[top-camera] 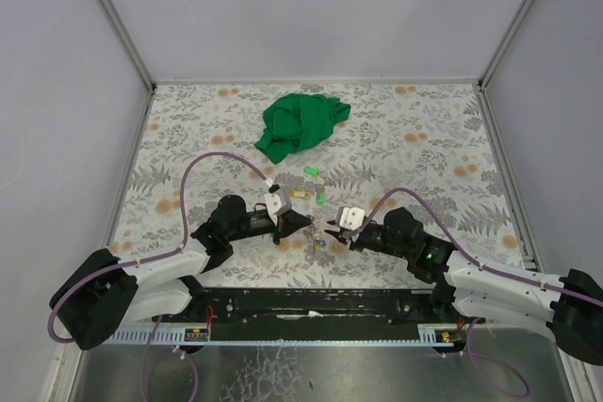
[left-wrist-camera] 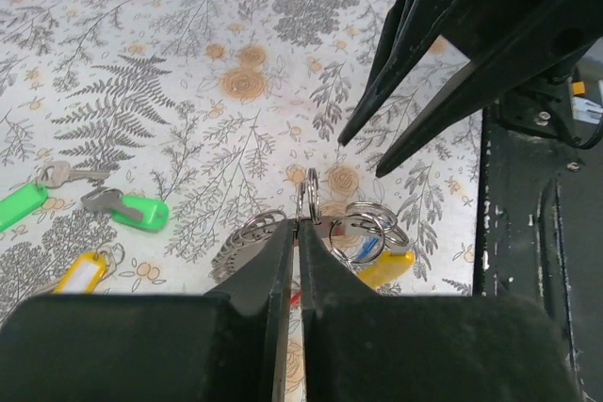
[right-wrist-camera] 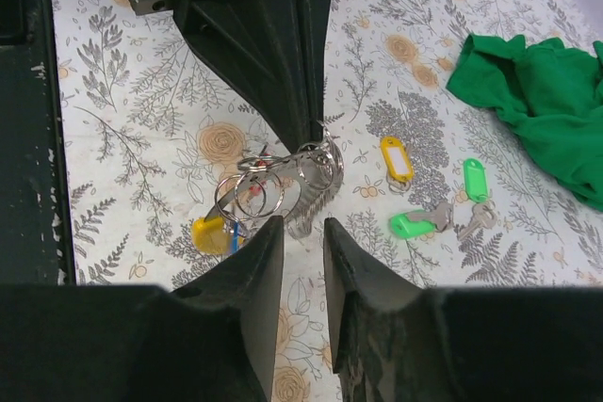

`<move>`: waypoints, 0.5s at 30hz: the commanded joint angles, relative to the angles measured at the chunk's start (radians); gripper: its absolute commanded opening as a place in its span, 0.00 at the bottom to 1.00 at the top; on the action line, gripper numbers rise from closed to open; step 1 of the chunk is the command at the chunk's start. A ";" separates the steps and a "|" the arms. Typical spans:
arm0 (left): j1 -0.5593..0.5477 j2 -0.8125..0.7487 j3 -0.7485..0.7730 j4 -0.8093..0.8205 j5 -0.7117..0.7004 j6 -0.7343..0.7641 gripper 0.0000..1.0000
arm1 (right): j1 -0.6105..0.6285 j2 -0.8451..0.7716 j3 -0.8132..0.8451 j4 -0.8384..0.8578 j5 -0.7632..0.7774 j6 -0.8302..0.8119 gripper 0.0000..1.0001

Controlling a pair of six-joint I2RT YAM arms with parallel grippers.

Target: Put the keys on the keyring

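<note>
Top external: my left claw (top-camera: 303, 223) and right claw (top-camera: 332, 230) meet tip to tip by the near edge of the counter (top-camera: 424, 120).

Left wrist: the left claw is pinched tight on the upright keyring (left-wrist-camera: 308, 193), with other rings (left-wrist-camera: 367, 228) touching it. 2 green-tagged keys (left-wrist-camera: 132, 209) lie close together on the left.

Right wrist: the right claw stands narrowly parted, holding nothing.

I judge the keyring must be held steady and lifted clear of the tangle, so that the right claw can fetch 1 key.

The floral table (top-camera: 424, 138) bears a crumpled green cloth (top-camera: 300, 125) and loose keys (left-wrist-camera: 122, 204) (green, yellow tags).
</note>
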 commanded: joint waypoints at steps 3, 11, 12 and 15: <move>-0.047 -0.058 0.047 -0.154 -0.151 0.123 0.00 | -0.004 -0.052 0.031 -0.055 0.047 -0.109 0.34; -0.086 -0.038 0.065 -0.186 -0.179 0.156 0.00 | -0.004 0.046 0.082 0.004 0.071 -0.125 0.36; -0.090 -0.036 0.066 -0.187 -0.179 0.159 0.00 | -0.004 0.062 0.087 0.010 0.058 -0.125 0.37; -0.098 -0.043 0.063 -0.186 -0.180 0.163 0.00 | -0.003 0.086 0.107 0.009 0.028 -0.128 0.39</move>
